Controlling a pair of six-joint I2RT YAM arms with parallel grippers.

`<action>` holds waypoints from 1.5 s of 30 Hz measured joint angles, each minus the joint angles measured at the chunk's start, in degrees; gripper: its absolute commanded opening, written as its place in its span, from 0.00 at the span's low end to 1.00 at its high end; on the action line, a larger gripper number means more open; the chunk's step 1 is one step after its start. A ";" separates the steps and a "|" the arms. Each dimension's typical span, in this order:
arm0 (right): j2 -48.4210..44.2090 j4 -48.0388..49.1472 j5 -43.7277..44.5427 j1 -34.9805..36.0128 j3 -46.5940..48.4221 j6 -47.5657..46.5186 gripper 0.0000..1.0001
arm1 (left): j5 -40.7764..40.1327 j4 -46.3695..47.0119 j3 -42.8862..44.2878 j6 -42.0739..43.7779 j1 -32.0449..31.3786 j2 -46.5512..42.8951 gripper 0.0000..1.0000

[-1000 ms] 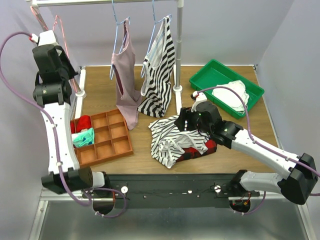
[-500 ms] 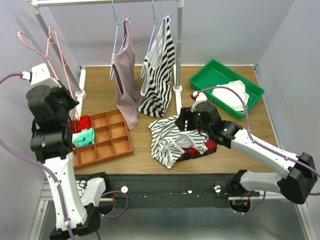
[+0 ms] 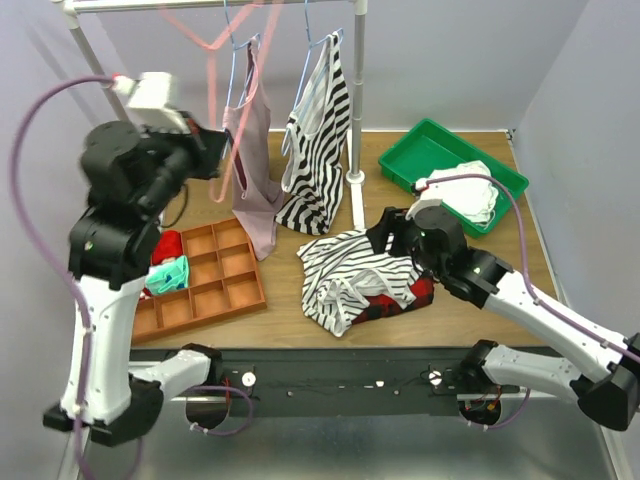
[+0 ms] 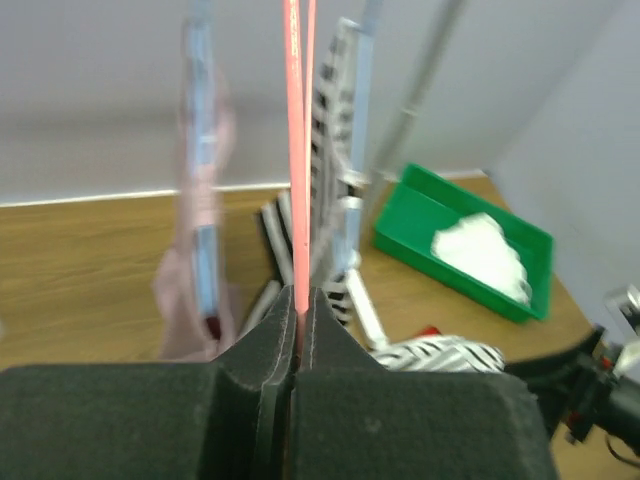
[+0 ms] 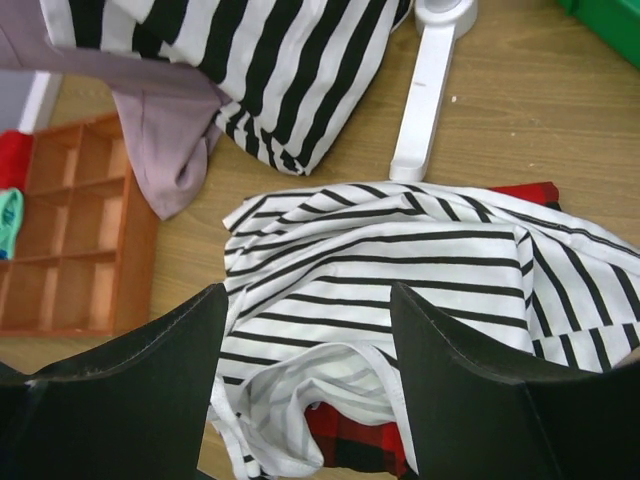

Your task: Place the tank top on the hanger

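Your left gripper (image 3: 213, 155) is raised high over the left side of the wooden table (image 3: 300, 325), and its dark foam pads (image 4: 350, 380) are pressed together on the thin pink-red wire hanger (image 3: 213, 45). In the left wrist view the wire (image 4: 298, 150) rises straight out of the seam between the pads. From above, the hanger is smeared by blur, a pink shape reaching up toward the white rail (image 3: 357, 90) in front of the plain mauve top (image 3: 250, 150). How it is turned you cannot tell. The white tank top with thin black stripes (image 3: 350, 280) lies crumpled on the table near the middle, just in front of the rail's white foot (image 5: 430, 90), and partly drapes over a red-and-black checked cloth (image 3: 400, 298). Your right gripper (image 3: 385, 232) hangs over the tank top's far right part with its jaws spread wide. In the right wrist view the striped fabric (image 5: 400, 270) fills the gap between the two dark fingers (image 5: 150, 380), and whether they touch it is not clear. The top with broad black-and-white stripes (image 3: 322, 130) hangs on the rail beside the mauve one. A green plastic tray (image 3: 420, 150) holding white cloth (image 3: 465, 190) sits at the far right. An orange-brown compartment tray (image 3: 215, 300) sits to the left of the tank top.
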 measured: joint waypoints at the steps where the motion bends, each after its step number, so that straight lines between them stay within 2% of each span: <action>1: -1.40 -0.02 0.76 0.00 -0.13 0.87 0.73 | -0.63 0.04 0.70 0.20 -3.54 1.29 0.00; 3: -3.21 0.00 1.75 0.00 -0.96 2.21 0.73 | -3.34 -0.09 1.20 1.16 -12.61 4.09 0.00; 7: -5.99 -0.26 3.32 0.00 -4.52 5.66 0.72 | -7.96 -0.39 -1.97 2.86 -23.10 5.01 0.00; 16: -8.63 -4.79 3.85 -0.02 -15.58 13.66 0.66 | -10.82 -1.18 -28.59 3.98 -39.82 -6.45 0.00; 23: -9.79 -6.14 3.56 -0.02 -18.75 17.70 0.64 | -11.67 -3.65 -37.92 2.43 -42.71 -13.00 0.00; 36: -13.38 -7.98 0.61 -0.02 -22.84 22.12 0.55 | -8.46 -9.05 -40.74 2.51 -42.88 -18.86 0.00; 40: -13.51 -8.72 -0.52 -0.02 -24.02 22.77 0.36 | -6.03 -10.64 -41.33 3.26 -43.01 -19.56 0.00; 41: -13.46 -8.87 -0.72 -0.02 -24.11 22.82 0.24 | -5.55 -10.91 -41.46 3.48 -43.01 -19.67 0.00; 44: -12.74 -8.94 -0.96 -0.02 -23.91 23.10 0.04 | -3.06 -11.82 -41.51 4.63 -43.04 -19.85 0.00; 45: -12.28 -9.14 -0.74 -0.02 -23.63 23.10 0.02 | -2.19 -12.02 -41.51 4.96 -43.01 -19.87 0.00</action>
